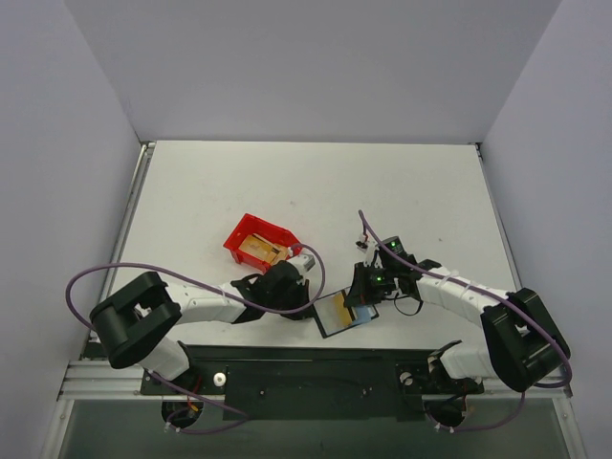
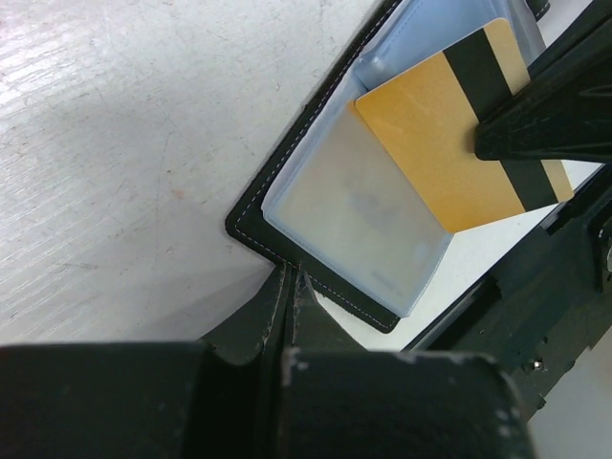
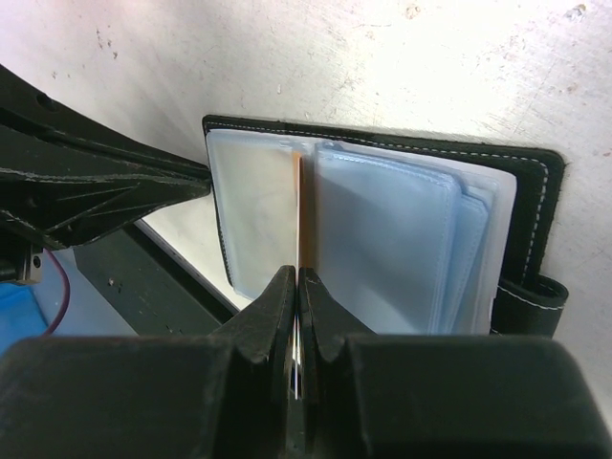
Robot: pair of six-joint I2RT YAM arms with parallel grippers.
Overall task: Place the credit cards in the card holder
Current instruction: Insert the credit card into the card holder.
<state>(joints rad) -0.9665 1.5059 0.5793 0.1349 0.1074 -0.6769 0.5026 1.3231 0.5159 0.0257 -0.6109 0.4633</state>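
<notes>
Left arm (image 1: 206, 304) and right arm (image 1: 464, 295): white tubes with chunky black joints, both bolted onto a black base plate (image 1: 306, 382). A purple cable (image 1: 124, 266) loops off each one above the plate. Left gripper (image 2: 292, 282) and right gripper (image 3: 298, 277) are scuffed matte-black wedges.

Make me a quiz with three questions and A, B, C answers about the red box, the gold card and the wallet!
1. Where is the red bin?
A. Left of the card holder, farther from the arm bases
B. On top of the card holder
C. In a gripper

2. What colour is the credit card that the right gripper holds?
A. Blue
B. Green
C. Gold with a dark stripe

3. How is the card holder?
A. Folded shut
B. Lying open
C. Inside the bin

Answers:
1 A: the top view shows the bin up and to the left of it.
2 C: the left wrist view shows the gold face and its stripe.
3 B: the right wrist view shows its pale sleeves spread out.
</notes>
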